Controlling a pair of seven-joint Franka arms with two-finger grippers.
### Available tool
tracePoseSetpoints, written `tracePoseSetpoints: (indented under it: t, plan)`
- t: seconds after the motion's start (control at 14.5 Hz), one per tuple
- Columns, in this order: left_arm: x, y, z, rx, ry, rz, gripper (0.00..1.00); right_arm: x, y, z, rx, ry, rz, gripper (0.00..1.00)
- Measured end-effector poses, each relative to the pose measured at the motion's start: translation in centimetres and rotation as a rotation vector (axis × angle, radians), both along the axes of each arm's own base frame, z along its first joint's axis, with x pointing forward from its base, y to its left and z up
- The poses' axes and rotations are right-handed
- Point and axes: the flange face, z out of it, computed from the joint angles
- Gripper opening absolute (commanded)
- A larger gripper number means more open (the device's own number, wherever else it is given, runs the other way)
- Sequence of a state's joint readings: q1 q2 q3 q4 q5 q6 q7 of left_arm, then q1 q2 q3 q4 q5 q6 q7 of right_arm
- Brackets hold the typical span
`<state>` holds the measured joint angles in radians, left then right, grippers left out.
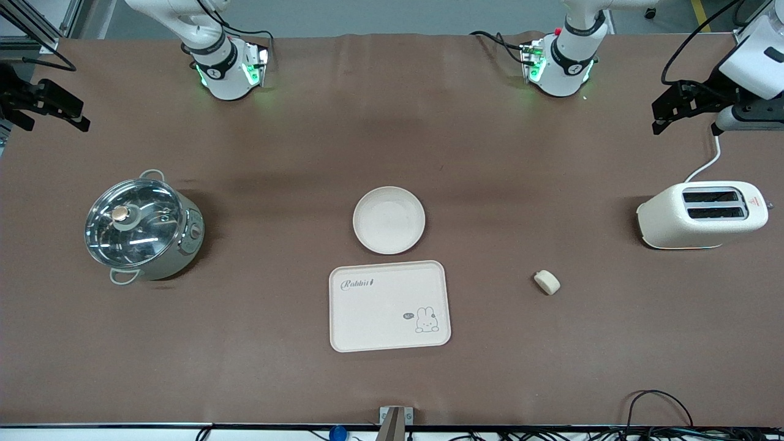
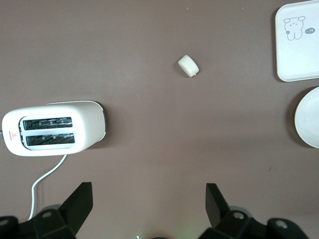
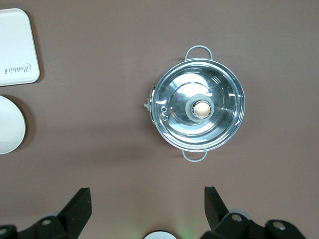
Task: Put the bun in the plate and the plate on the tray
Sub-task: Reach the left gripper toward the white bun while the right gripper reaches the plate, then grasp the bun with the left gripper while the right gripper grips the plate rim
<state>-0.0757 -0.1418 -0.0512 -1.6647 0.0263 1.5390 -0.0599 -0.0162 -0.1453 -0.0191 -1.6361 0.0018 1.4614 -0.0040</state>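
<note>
The bun (image 1: 547,282) lies on the brown table, beside the tray (image 1: 389,305) toward the left arm's end; it also shows in the left wrist view (image 2: 189,65). The empty round plate (image 1: 389,220) sits just farther from the front camera than the tray, apart from it. The tray is empty. My left gripper (image 1: 660,119) is open and empty, up in the air over the table near the toaster (image 1: 701,214); its wrist view shows the jaws spread (image 2: 149,191). My right gripper (image 1: 76,119) is open and empty, high near the pot (image 1: 144,226), jaws spread (image 3: 147,191).
A cream toaster (image 2: 52,128) with a white cord stands at the left arm's end. A steel pot with a glass lid (image 3: 198,110) stands at the right arm's end. Tray (image 2: 298,42) and plate (image 2: 309,117) edges show in both wrist views.
</note>
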Motion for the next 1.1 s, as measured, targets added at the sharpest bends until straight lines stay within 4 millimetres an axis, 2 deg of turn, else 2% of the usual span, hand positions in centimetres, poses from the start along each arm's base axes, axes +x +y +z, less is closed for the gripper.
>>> tracePoseSetpoints:
  t: [0.34,0.55,0.69,0.83,1.1]
  plan:
    - [0.3,0.1,-0.2,0.000,0.003,0.002,1.00,-0.1,0.2,-0.2,0.000,0.011,0.006,1.00]
    - [2.1,0.0,-2.0,0.001,0.036,0.006,1.00,0.1,1.8,-0.6,0.000,0.014,0.038,1.00]
    - [4.1,-0.1,-5.1,0.003,0.074,0.029,1.00,0.9,3.9,-1.7,0.007,0.017,0.076,1.00]
    - [6.6,-0.4,-9.2,0.003,0.087,0.093,1.00,2.3,6.5,-4.4,0.067,0.036,0.097,1.00]
    - [10.0,-1.3,-20.5,-0.008,0.054,0.247,1.00,5.7,10.0,-12.1,0.173,0.058,-0.003,1.00]
